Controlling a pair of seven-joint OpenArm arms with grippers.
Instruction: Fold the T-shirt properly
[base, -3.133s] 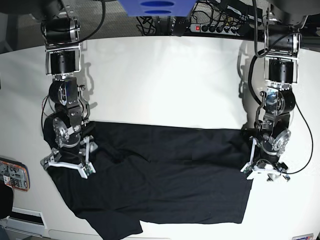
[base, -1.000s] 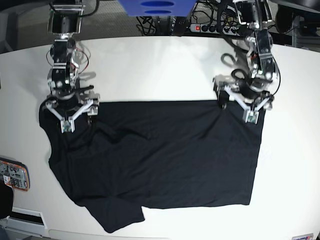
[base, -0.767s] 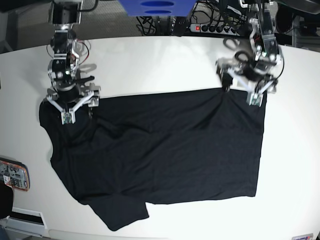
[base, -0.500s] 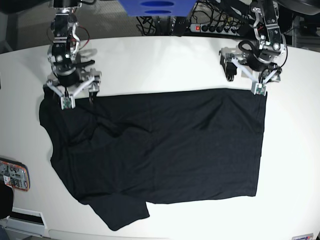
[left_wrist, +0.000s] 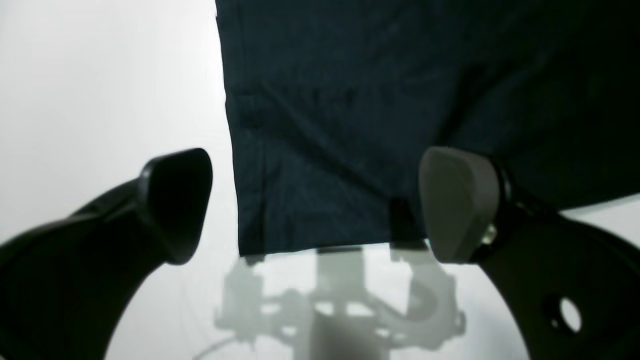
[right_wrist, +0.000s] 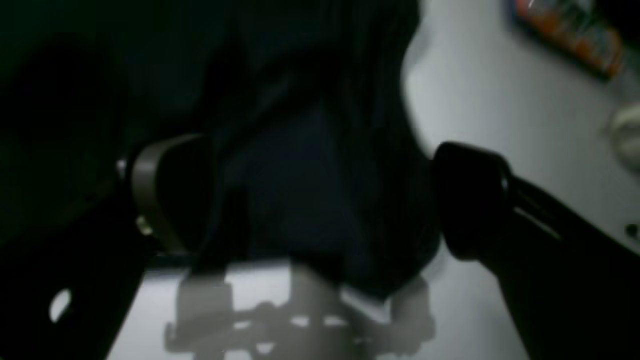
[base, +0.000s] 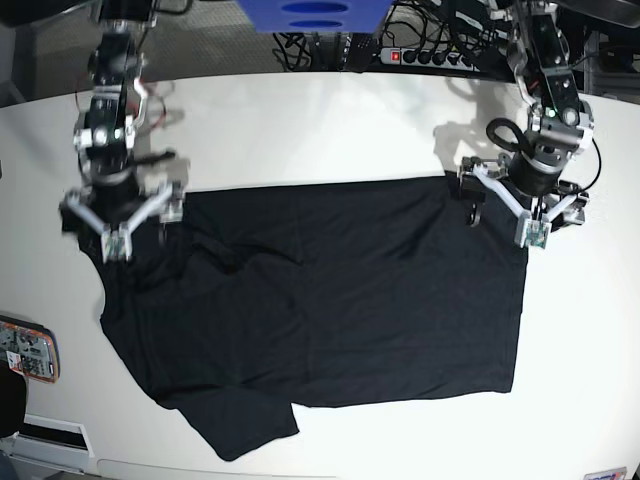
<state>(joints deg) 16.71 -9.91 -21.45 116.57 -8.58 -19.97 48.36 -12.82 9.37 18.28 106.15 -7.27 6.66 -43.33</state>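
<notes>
The T-shirt (base: 320, 310) lies spread on the white desk (base: 320, 130), its far edge in a nearly straight line between the two arms, probably so that it is flat for a fold. One sleeve sticks out at the near corner. The left hand (base: 520, 205) hovers above the far corner of the cloth with its fingers spread wide and nothing between them; in its wrist view the corner of the cloth (left_wrist: 350, 150) lies under the gap. The right hand (base: 118, 215) is spread too, above the opposite corner, holding nothing. Its wrist view is very dark, so the folds of the cloth (right_wrist: 310, 175) there are hard to read. I cannot see the neck label.
</notes>
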